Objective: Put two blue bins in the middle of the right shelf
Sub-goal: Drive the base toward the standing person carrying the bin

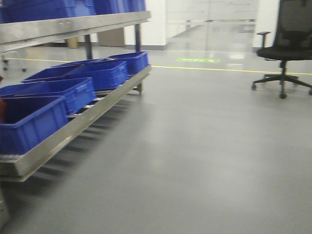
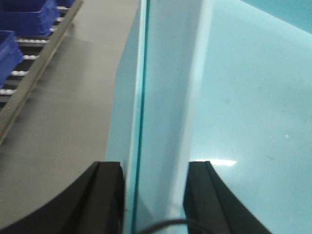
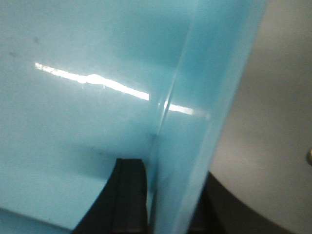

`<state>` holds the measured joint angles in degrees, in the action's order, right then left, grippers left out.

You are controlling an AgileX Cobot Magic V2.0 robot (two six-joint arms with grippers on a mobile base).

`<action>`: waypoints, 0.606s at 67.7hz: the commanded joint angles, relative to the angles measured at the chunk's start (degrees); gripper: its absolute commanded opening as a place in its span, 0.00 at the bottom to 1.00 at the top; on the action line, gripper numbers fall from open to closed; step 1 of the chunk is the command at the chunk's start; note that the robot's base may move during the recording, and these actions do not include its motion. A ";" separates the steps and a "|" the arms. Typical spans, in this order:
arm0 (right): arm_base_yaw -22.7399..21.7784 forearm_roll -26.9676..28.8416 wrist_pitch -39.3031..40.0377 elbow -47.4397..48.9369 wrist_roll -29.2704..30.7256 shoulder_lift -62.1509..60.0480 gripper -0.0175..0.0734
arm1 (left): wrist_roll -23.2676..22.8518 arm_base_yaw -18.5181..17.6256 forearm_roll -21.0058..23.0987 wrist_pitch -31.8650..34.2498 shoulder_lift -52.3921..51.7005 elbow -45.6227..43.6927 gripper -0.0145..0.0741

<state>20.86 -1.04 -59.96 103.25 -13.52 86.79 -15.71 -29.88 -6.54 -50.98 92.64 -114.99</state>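
Observation:
A pale cyan blue bin (image 2: 243,97) fills the left wrist view. My left gripper (image 2: 155,168) straddles its thick wall, one black finger (image 2: 109,195) outside and one inside, shut on it. A thin dark teal seam runs along that wall. In the right wrist view the same pale blue bin (image 3: 73,122) shows from inside. My right gripper (image 3: 170,170) pinches its side wall, with one finger (image 3: 130,195) inside and the other mostly hidden behind the wall. I cannot tell whether one bin or two nested ones are held. The front view shows no pale bin and no gripper.
A metal roller shelf (image 1: 73,126) at the left holds several dark blue crates (image 1: 34,122), with more on the level above. It also appears at the left wrist view's upper left as crates (image 2: 24,19). A black office chair (image 1: 285,48) stands far right, in front of a yellow floor line (image 1: 219,69).

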 commanded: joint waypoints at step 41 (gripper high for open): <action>0.34 1.75 5.54 0.79 1.02 -0.67 0.02 | 1.53 -0.71 3.23 4.43 -1.41 -1.01 0.04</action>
<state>20.86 -1.04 -59.98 103.25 -13.52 86.79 -15.71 -29.88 -6.43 -50.86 92.64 -114.99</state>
